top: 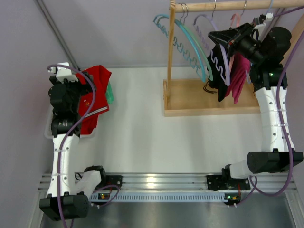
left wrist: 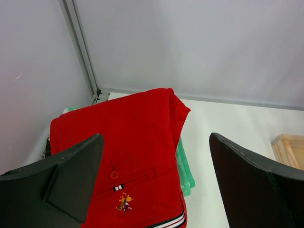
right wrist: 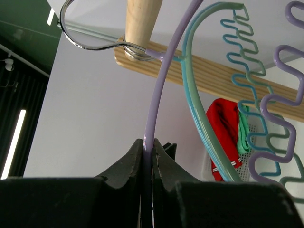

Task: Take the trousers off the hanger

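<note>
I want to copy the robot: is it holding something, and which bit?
The right end effector pinches the lilac hanger by its curved shoulder. The left end effector is open, empty.

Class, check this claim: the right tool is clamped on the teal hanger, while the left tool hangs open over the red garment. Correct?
Not quite. The right wrist view shows the right tool clamped on the purple hanger; the teal hanger runs beside it, ungripped. The left tool does hang open over the red garment.
</note>
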Controlling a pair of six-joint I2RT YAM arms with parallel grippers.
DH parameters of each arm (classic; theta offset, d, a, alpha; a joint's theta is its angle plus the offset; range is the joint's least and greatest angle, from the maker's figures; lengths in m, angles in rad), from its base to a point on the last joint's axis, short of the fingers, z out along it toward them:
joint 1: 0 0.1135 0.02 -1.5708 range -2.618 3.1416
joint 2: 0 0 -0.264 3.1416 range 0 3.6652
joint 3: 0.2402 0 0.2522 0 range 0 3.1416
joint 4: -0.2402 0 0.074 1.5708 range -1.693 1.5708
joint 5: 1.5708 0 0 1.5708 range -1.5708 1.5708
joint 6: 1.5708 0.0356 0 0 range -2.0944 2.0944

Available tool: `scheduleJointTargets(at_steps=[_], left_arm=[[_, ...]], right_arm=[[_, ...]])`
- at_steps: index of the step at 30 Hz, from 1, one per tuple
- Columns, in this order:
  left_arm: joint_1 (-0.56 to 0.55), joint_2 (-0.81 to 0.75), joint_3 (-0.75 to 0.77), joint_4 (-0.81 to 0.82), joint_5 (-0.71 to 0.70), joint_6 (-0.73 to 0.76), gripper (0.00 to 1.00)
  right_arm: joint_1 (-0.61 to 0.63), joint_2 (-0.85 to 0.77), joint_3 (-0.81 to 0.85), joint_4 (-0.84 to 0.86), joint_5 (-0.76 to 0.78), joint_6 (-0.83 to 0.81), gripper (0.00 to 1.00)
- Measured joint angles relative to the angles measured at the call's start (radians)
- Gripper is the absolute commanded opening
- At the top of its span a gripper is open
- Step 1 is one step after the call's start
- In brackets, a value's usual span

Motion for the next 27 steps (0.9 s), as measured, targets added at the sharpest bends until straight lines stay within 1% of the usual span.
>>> scheduleJointTargets(at_steps=[3,14,15,16,18,19,20,21,22,25,27], left_arm=[[0.0,-0.008,-0.006,-0.003,0.0,0.006,0.99],[0.0,-0.008,-0.01,-0.01,-0.002,0.013,0.99],[0.0,-0.008,-0.011,-0.01,-0.003,0.014,0.99],[0.0,-0.008,-0.011,-0.01,-0.003,0.015,0.99],[0.0,-0.008,-0.013,-0.011,-0.003,0.015,0.99],[0.0,-0.008,-0.013,-0.012,-0.004,0.015,0.99],[0.0,-0.008,-0.013,-0.012,-0.004,0.015,0.99],[0.0,-0.008,-0.013,-0.013,-0.004,0.016,0.99],[0.0,-0.008,-0.013,-0.014,-0.004,0.017,0.99],[0.0,-0.01,-0.013,-0.016,-0.005,0.019,0.99],[0.0,-0.013,-0.013,-0.016,-0.005,0.019,0.99]], right_arm=[[0.001,0.033,0.032,0.016,0.008,-0.012,0.0],[0.011,0.101,0.05,0.029,0.035,-0.037,0.01],[0.016,0.101,0.05,0.028,0.036,-0.039,0.04],[0.022,0.102,0.05,0.028,0.037,-0.042,0.14],[0.033,0.101,0.049,0.031,0.039,-0.05,0.28],[0.037,0.101,0.048,0.035,0.039,-0.057,0.41],[0.039,0.1,0.042,0.037,0.039,-0.061,0.48],[0.04,0.095,0.034,0.04,0.04,-0.069,0.53],[0.04,0.091,0.023,0.037,0.042,-0.077,0.56],[0.04,0.074,0.014,0.035,0.051,-0.106,0.63],[0.034,0.059,0.014,0.027,0.06,-0.123,0.69]])
